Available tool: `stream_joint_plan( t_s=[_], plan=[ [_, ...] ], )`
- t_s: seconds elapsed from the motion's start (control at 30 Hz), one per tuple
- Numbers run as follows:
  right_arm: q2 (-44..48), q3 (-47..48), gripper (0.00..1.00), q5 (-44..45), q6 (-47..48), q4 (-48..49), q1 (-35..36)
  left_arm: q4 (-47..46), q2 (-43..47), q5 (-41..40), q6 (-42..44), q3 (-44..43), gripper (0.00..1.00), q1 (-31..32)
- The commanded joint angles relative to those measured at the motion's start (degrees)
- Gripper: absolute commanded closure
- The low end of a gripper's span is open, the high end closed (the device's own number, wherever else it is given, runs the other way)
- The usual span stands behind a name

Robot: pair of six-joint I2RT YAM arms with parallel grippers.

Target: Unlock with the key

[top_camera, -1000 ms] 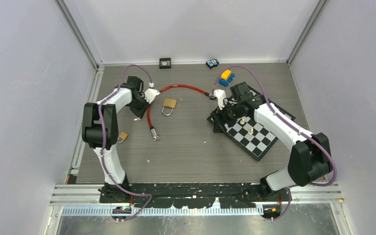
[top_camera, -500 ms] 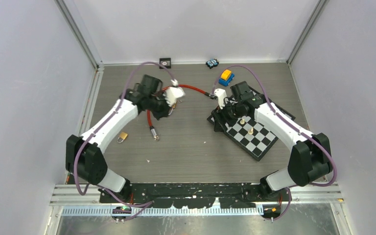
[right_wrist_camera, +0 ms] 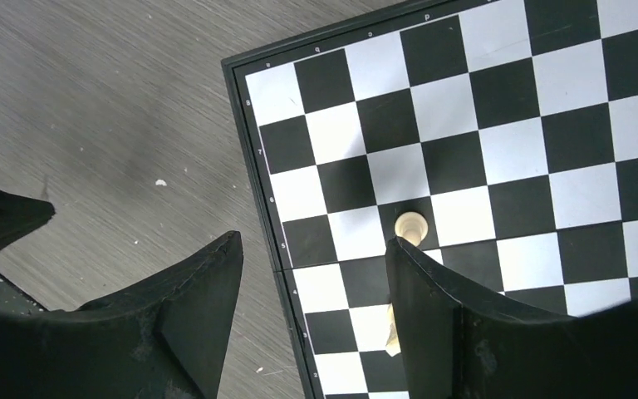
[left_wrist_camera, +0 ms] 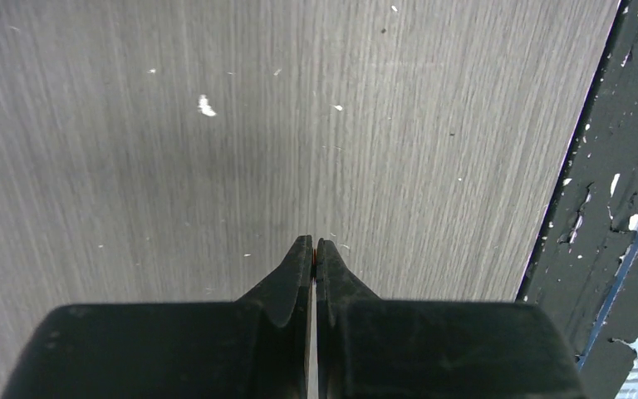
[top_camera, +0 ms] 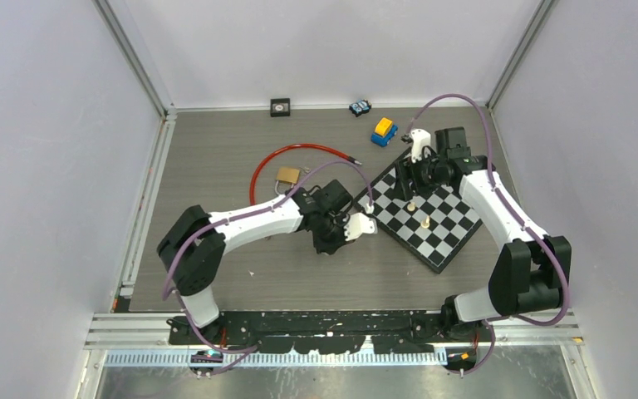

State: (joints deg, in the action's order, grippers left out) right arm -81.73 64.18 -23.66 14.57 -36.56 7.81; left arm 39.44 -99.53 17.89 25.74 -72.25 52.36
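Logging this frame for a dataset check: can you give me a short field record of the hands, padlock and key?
left hand: shut, over bare table, away from the padlock
right hand: open, above the chessboard edge, beside a pale chess piece
padlock: brass, lying inside the red cable curve, no hand on it
key: a small one seems to lie beside the padlock

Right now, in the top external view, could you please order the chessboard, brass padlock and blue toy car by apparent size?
1. chessboard
2. brass padlock and blue toy car: too alike to rank
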Motion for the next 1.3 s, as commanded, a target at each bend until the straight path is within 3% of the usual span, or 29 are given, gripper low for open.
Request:
stream_joint_plan(
  t_s=[0.0, 0.23, 0.4, 0.67, 0.73, 0.9, 1.03, 1.13, 1.27],
  plan=[
    [2.7, 1.1, 0.32, -7.6, -0.4, 0.8, -1.6, -5.5, 2.7, -0.4, -1.9, 1.8, 1.00, 0.1],
    [4.2, -1.0, 0.33, -20.0, 0.1, 1.5, -1.7, -11.7, 11.2, 4.7, -5.0, 6.1, 1.00, -4.4],
    [3.0, -0.7, 0.34, -19.6, 0.1, 1.1, -1.7, -10.0, 5.3, 5.7, -6.6, 4.1, 0.99, -4.4],
    [3.1, -0.7, 0.34, -18.6, 0.4, 1.0, -1.7, -9.0, -3.1, -0.1, -6.3, 1.6, 0.92, -2.1],
    [2.9, -0.7, 0.34, -18.5, 0.3, 1.0, -1.7, -9.1, -3.0, -1.3, -6.1, 1.8, 0.84, -1.3],
    [1.9, -0.2, 0.34, -17.9, 0.7, 0.2, -1.7, -7.0, -0.9, -2.9, -5.0, 1.1, 0.51, -1.2],
    [1.6, -0.2, 0.34, -18.1, 0.7, 0.1, -1.7, -3.4, 4.5, -6.4, -2.1, 1.2, 0.39, -1.7],
    [1.4, -0.1, 0.34, -18.5, 0.7, 0.1, -1.7, -2.2, 11.9, -8.6, -1.2, 4.0, 0.21, -6.2],
    [1.4, 0.2, 0.34, -19.2, 0.3, -0.1, -1.7, 3.3, 18.0, -9.7, -1.3, 6.6, 0.17, -17.3]
  ],
)
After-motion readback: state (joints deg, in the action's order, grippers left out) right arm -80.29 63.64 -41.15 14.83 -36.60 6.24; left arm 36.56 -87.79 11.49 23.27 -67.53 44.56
